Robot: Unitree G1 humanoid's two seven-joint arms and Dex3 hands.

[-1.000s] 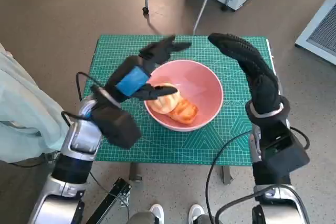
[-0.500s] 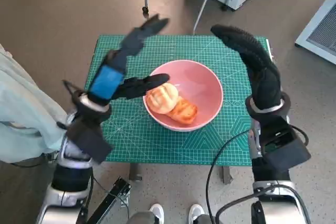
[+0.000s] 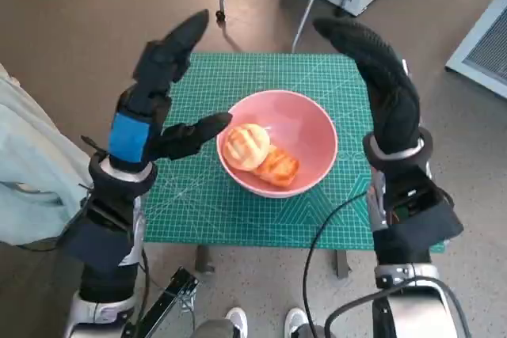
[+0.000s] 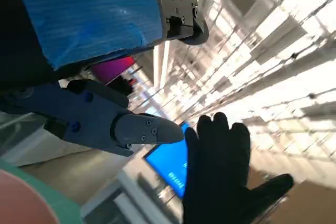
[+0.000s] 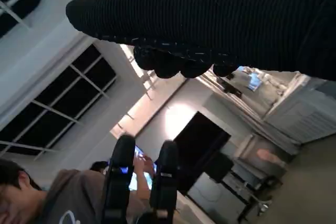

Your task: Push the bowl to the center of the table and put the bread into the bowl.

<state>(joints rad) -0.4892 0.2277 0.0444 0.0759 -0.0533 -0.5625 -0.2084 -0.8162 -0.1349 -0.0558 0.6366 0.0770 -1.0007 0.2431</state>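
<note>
My left hand has lifted off the bread, which now lies in the bowl at frame centre. Both hands empty, fingers apart; right hand hovers upper right. Task looks done.

Darker bread piece partly hidden under the round bun at its 10 o'clock. Bowl cut off at the left wrist view's edge, only a pink sliver shows. Right hand fingers across the top of the right wrist view. Person cropped at that view's edge. Table right edge hidden behind right forearm.
</note>
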